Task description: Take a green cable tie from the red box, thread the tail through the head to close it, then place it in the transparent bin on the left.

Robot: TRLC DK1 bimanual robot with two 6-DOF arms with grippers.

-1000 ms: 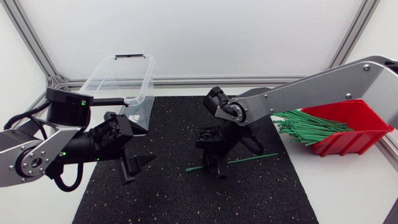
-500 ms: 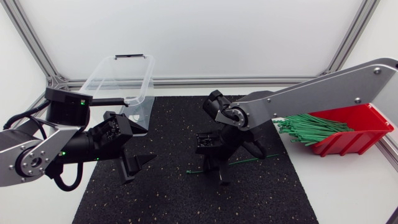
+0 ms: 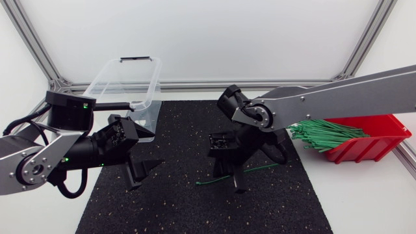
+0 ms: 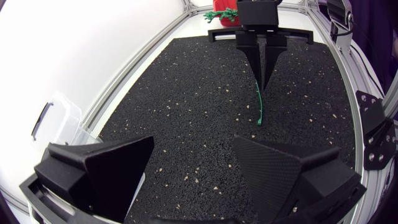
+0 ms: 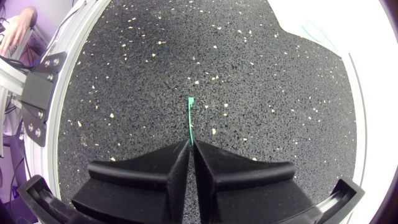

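Head view: your right gripper (image 3: 236,186) has risen a little and shifted to the right, dragging the green cable tie (image 3: 214,180) along. Left wrist: your left gripper (image 4: 193,146) gapes, holding nothing. Right wrist: both fingers (image 5: 155,169) are clamped on the tie.

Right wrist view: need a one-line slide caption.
Matte black right gripper shut on a thin green cable tie, its free end reaching ahead over the black speckled rubber mat.

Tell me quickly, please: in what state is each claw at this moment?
Left claw: open, holding nothing.
Right claw: closed on the green cable tie.
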